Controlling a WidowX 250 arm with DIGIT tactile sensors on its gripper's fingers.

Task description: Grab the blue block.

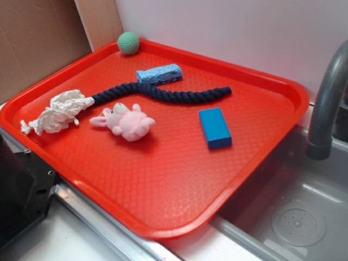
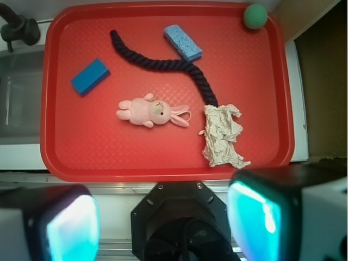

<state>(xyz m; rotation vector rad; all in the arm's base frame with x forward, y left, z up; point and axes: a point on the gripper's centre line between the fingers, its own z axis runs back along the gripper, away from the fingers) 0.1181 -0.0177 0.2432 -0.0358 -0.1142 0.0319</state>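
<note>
While on tray [image 2: 163, 163], blue block [image 2: 90, 76] well apart fr. pincer [image 2: 163, 225].

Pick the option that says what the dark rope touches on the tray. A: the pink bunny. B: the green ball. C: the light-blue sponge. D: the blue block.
C: the light-blue sponge lies right against the dark rope in both views, while the blue block, the green ball and the pink bunny each lie apart from it on the red tray.
</note>
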